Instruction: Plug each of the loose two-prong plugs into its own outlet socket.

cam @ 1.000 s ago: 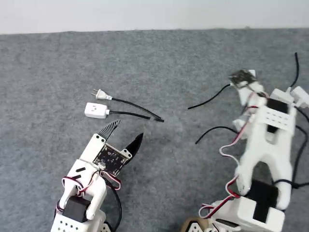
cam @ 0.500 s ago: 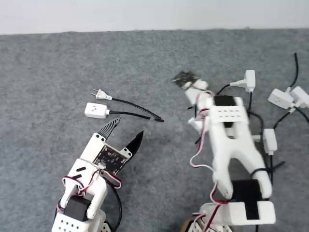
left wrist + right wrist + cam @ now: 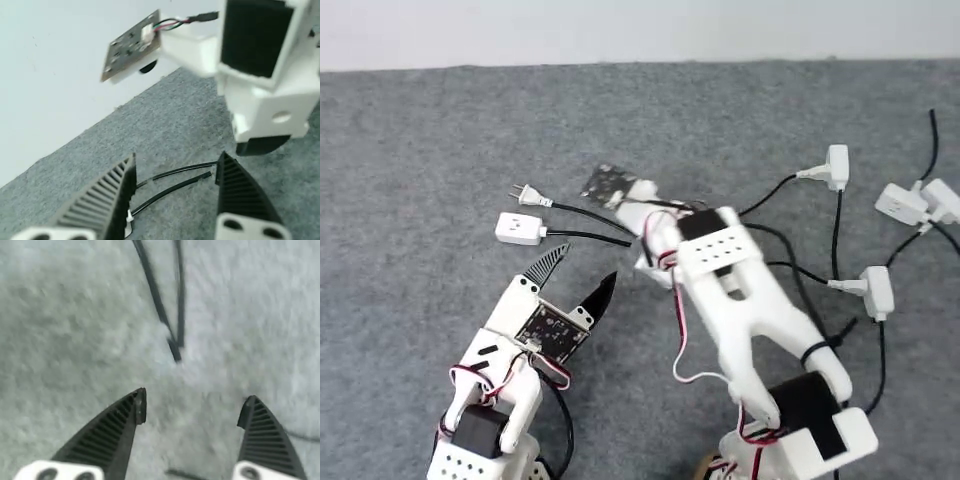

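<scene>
While your left gripper [image 3: 586,266] is raised above the grey carpet [image 3: 440,130] with its jaws spread wide and nothing between them, the two-prong plug [image 3: 527,195] is lying loose just beyond its fingertips. The outlet socket [image 3: 518,228] is lying just beside that plug, apart from it, closer to your gripper. Their two black cords [image 3: 605,228] are running side by side toward the middle of the table, with the ends lying close together. Your right arm [image 3: 720,260] is stretching across above those ends. In its wrist view the right gripper [image 3: 195,397] is hanging over the carpet, jaws parted and empty, with the cord ends [image 3: 175,347] lying just ahead of it. Near the table's right edge, other white fittings [image 3: 835,165] on black cords are lying well apart from both grippers; you cannot tell plug from socket there.
</scene>
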Tool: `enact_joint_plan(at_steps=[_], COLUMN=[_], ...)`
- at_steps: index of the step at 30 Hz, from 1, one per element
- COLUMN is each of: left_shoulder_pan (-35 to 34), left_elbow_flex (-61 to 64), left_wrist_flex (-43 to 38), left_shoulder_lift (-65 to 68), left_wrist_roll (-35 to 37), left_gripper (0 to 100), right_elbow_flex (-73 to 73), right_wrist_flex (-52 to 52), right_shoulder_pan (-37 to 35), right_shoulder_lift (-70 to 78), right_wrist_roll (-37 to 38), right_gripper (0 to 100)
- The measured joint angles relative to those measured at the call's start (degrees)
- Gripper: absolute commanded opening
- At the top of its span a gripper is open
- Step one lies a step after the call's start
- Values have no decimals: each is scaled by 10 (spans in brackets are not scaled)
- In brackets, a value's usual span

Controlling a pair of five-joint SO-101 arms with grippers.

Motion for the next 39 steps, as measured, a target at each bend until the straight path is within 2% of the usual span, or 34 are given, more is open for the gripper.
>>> enact_joint_plan(at_steps=[4,11,18,23,27,32,39], left_shoulder_pan=[0,-30,-135,-157,-190,-236,-310], left_elbow_flex=[0,-3,-72,-112,-120,-145,-200], left_wrist_flex=[0,0,13,47,48,48,98], left_shoulder_lift=[0,0,0,0,0,0,0], left_wrist_roll=[-2,13,110,131,134,134,134], left_gripper=[254,254,254,254,254,254,254], right_elbow_flex=[0,0,-29,-112,-203,-341,-503], right_wrist_flex=[-35,-82,-88,-84,-42,5,33], right_shoulder_pan=[-34,-42,-66,-84,-105,-135,-175], right_shoulder_lift=[0,0,61,151,224,301,425], right_wrist_roll=[-19,-42,-59,-62,-62,-76,-69], right_gripper=[288,288,288,289,293,376,379])
